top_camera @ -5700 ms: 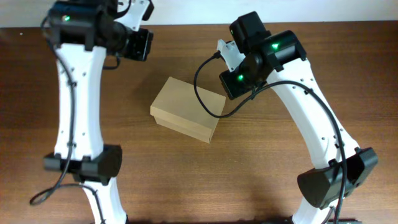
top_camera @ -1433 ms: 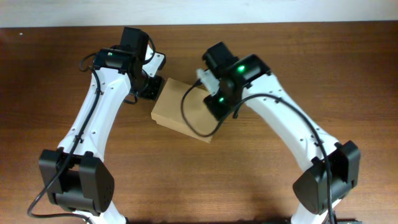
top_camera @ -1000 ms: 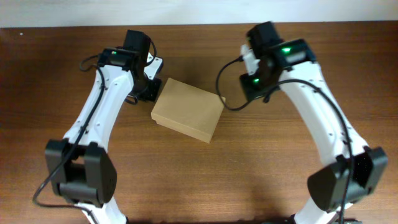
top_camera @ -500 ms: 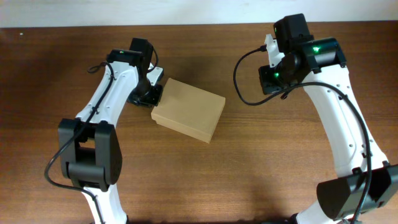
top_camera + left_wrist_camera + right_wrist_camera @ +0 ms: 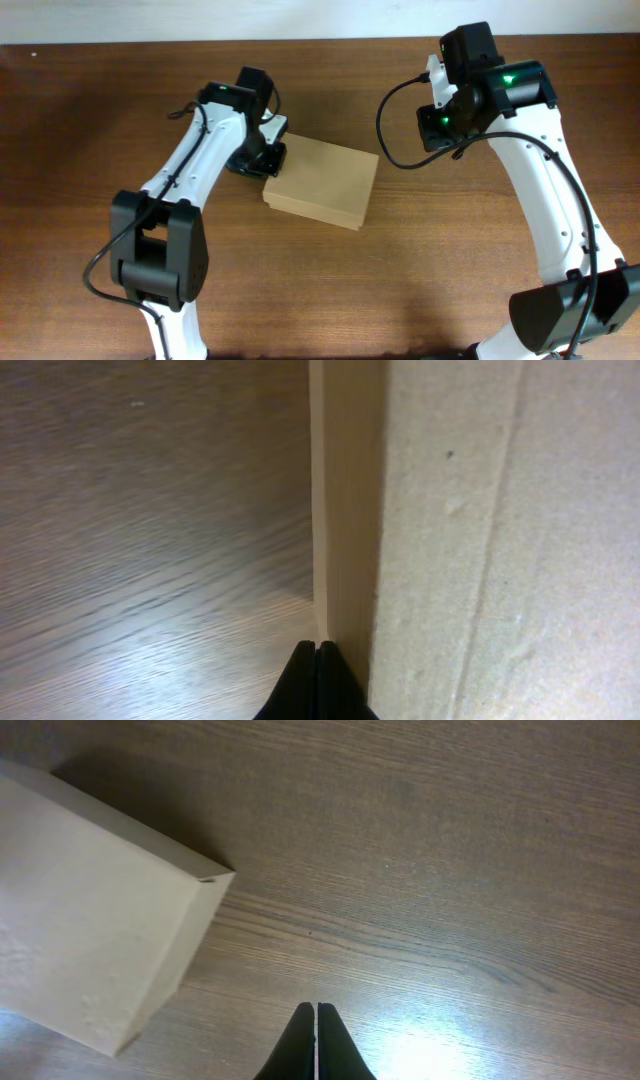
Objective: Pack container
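Observation:
The container point(image 5: 322, 183) is a plain tan cardboard box with its lid closed, lying in the middle of the wooden table. My left gripper point(image 5: 268, 157) is shut and empty, its tips against the box's left side; the left wrist view shows the closed fingertips point(image 5: 316, 652) at the box's wall point(image 5: 460, 540). My right gripper point(image 5: 437, 118) is shut and empty, held above the table to the right of the box. In the right wrist view its tips point(image 5: 316, 1012) are over bare wood, with the box point(image 5: 90, 940) at the left.
The wooden table point(image 5: 420, 260) surrounds the box. A pale wall strip point(image 5: 320, 18) runs along the far edge. The arm bases stand at the front left point(image 5: 160, 300) and front right point(image 5: 560, 310).
My left gripper has pushed the box to the right, and the box has turned a little. My right arm pulled back to the right earlier and has held still over the last half second.

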### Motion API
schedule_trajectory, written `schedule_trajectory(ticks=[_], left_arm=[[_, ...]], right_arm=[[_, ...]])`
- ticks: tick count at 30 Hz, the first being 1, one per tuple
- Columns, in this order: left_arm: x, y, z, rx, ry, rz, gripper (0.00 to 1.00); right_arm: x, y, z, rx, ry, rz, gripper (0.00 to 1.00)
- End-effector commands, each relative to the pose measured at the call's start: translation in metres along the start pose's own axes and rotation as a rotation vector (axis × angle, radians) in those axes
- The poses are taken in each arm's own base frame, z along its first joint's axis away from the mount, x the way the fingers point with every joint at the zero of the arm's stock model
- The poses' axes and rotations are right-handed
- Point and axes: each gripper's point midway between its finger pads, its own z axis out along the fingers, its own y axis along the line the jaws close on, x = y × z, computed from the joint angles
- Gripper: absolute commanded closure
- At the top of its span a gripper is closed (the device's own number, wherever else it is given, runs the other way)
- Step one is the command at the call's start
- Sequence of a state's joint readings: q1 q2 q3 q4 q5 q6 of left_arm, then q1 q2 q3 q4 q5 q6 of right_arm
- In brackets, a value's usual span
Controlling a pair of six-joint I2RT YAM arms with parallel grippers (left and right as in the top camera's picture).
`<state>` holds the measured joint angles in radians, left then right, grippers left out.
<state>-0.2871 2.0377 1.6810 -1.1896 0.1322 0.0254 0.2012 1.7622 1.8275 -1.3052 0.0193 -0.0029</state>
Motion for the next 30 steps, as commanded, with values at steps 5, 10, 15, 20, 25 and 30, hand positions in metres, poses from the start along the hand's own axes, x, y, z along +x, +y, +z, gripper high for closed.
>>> schedule_trajectory(ticks=[5, 10, 15, 20, 25, 30], left_arm=[[0.0, -0.008, 0.004, 0.002, 0.007, 0.002, 0.98], [0.0, -0.008, 0.004, 0.002, 0.006, 0.003, 0.99], [0.0, -0.008, 0.004, 0.002, 0.004, 0.003, 0.99], [-0.001, -0.008, 0.004, -0.001, 0.003, 0.003, 0.98], [-0.001, -0.008, 0.004, -0.001, 0.003, 0.003, 0.98], [-0.001, -0.008, 0.004, -0.001, 0.003, 0.003, 0.98]], right_arm=[[0.005, -0.004, -0.005, 0.012, 0.005, 0.01, 0.96], [0.022, 0.003, 0.018, -0.026, 0.072, 0.009, 0.96], [0.049, 0.013, 0.059, -0.079, 0.147, 0.012, 0.96], [0.07, 0.024, 0.091, -0.141, 0.195, 0.02, 0.96], [0.077, 0.034, 0.11, -0.192, 0.222, 0.026, 0.96], [0.068, 0.046, 0.121, -0.26, 0.198, 0.03, 0.96]])
